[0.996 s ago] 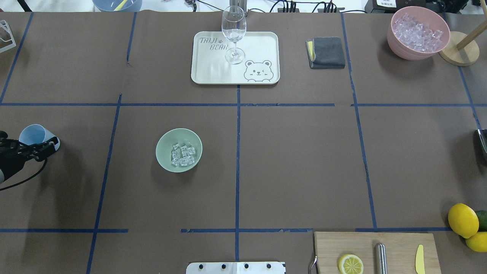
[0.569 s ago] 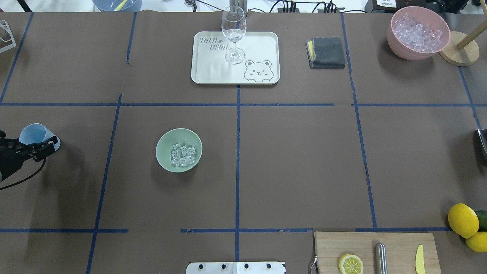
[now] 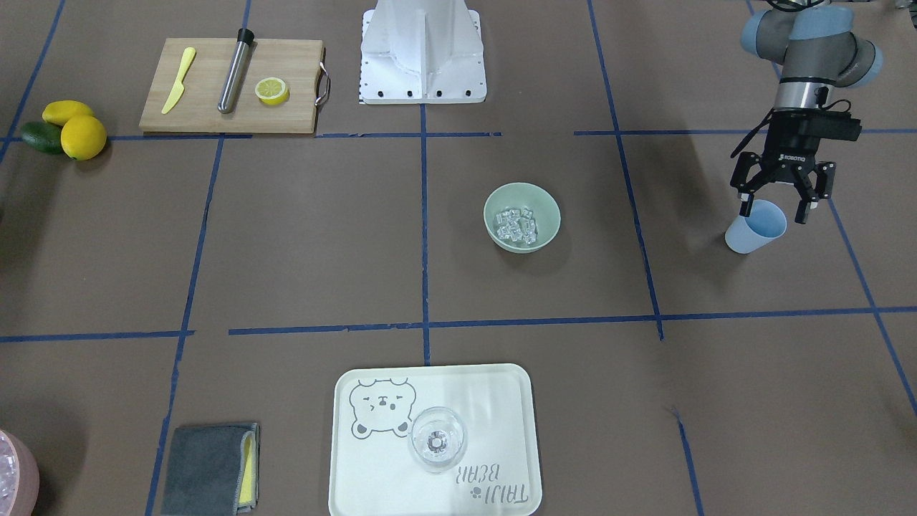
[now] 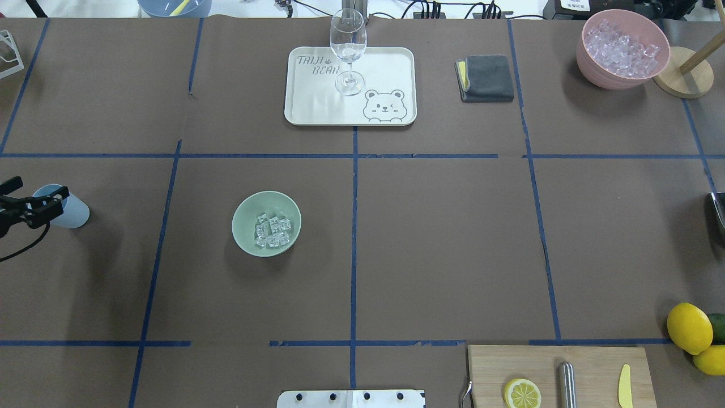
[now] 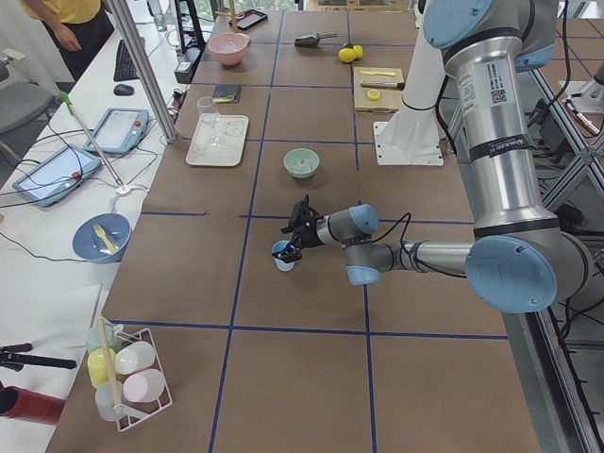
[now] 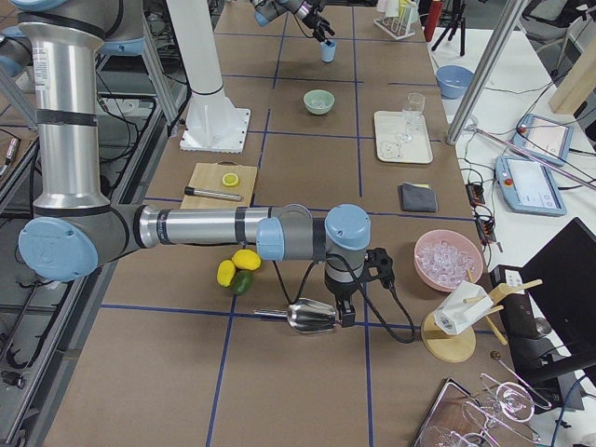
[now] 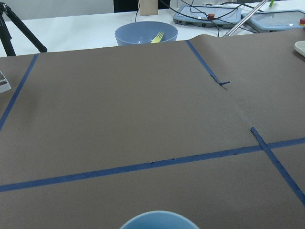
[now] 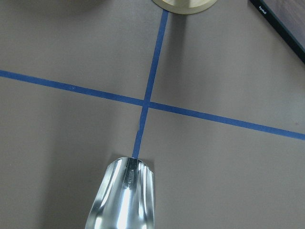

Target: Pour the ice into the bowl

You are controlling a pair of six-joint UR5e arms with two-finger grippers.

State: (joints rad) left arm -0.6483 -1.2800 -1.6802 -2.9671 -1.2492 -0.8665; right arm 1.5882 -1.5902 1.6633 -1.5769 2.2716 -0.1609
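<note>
The pale mint-green bowl (image 4: 243, 215) stands left of the table's middle and holds the ice (image 4: 272, 231), a small heap of clear cubes; both also show in the front view, bowl (image 3: 501, 201) and ice (image 3: 517, 223). My left gripper (image 3: 774, 213) is open, its fingers spread just above the rim of an upright light blue cup (image 3: 752, 233), apart from it. In the overhead view the left gripper (image 4: 37, 195) is at the left edge beside the cup (image 4: 73, 214). My right gripper (image 6: 343, 312) is by a metal scoop (image 6: 312, 317); it is open.
A white tray (image 4: 385, 68) with a wine glass (image 4: 348, 45) stands at the far middle. A grey cloth (image 4: 486, 78), a pink bowl of ice (image 4: 589, 62) and a wooden stand (image 4: 682, 79) are far right. A cutting board (image 4: 589, 362) and lemons (image 4: 688, 328) are near right.
My left gripper has opened off the light blue cup and risen. The cup stays standing on the table. Bowl and ice have not moved.
</note>
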